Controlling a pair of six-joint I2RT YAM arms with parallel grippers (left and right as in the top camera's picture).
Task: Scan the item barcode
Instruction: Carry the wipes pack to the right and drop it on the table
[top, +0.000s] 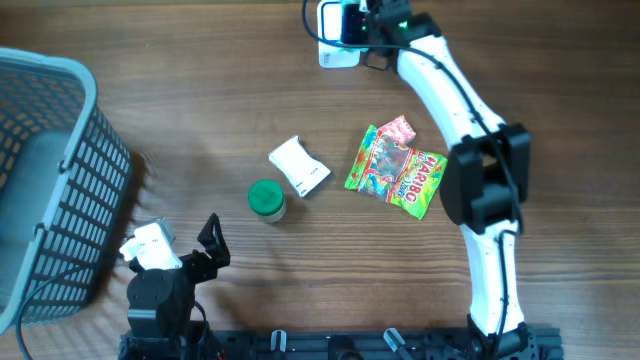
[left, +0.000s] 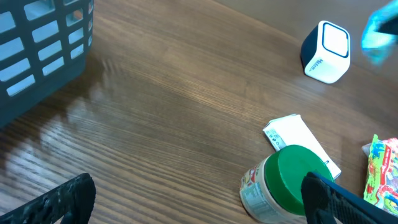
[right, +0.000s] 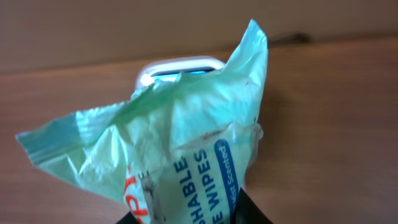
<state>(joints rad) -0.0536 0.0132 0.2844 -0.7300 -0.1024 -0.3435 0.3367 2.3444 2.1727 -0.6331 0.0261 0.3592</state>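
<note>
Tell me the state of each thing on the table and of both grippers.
Left gripper, open, empty.
Right gripper, shut on wipes pack.
Wipes pack, held in front of the scanner.
Scanner, standing upright.
Jar, upright, green lid on.
White box, lying flat.
Candy bag, lying flat.
Basket, upright.

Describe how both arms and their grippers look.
The right arm has white tubular links, black joints, a black cable and green light near its wrist. The left arm is mostly black with a white block; its fingers are black and ridged.
</note>
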